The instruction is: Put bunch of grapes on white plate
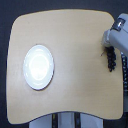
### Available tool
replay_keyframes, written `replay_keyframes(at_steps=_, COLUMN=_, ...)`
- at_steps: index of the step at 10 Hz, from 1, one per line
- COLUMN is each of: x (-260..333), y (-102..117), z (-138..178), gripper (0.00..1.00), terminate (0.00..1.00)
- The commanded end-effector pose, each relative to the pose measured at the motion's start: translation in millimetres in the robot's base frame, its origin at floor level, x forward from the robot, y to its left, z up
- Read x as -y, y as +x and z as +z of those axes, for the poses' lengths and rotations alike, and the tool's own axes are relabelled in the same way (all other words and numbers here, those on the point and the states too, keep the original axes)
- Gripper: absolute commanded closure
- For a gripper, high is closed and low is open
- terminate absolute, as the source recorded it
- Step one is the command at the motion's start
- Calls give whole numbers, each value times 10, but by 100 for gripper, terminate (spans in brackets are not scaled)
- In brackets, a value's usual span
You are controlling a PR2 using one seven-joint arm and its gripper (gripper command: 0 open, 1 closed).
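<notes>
The gripper [108, 48] sits at the far edge of the table [75, 95] on the exterior view's right, and the bunch of grapes [111, 60] hangs or lies directly below its tip in the picture, touching or nearly touching it. The arm's grey body covers the top of the bunch, so I cannot tell whether the jaws are apart, together, or closed on the stem; the picture is too coarse there. The bunch's long axis runs up and down in the frame, roughly in line with the gripper's tip, its dark grapes trailing away from the tool toward the frame's lower edge. The relation the coming move depends on is a sideways one: the white plate [38, 67] lies well apart from the gripper, across the table toward the exterior view's left and slightly lower in the frame than the tool. Bare wood lies between them. In my judgement the grapes must be carried across nearly the whole table width, away from the arm's own side, and set down within the plate's rim.
</notes>
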Motion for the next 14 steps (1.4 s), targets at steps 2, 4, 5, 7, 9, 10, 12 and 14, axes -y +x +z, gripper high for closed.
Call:
replay_keyframes(at_steps=2, x=48, y=34, z=62, gripper=100, terminate=0)
replay_keyframes(at_steps=4, x=15, y=57, z=130, gripper=100, terminate=0)
replay_keyframes(at_steps=5, x=-21, y=78, z=233, gripper=100, terminate=0)
replay_keyframes(at_steps=7, x=-141, y=86, z=522, gripper=100, terminate=0)
replay_keyframes(at_steps=9, x=-310, y=57, z=1020, gripper=100, terminate=0)
replay_keyframes(at_steps=10, x=-373, y=33, z=1160, gripper=100, terminate=0)
replay_keyframes(at_steps=12, x=-545, y=-40, z=1427, gripper=100, terminate=0)
replay_keyframes(at_steps=14, x=-765, y=-111, z=1625, gripper=100, terminate=0)
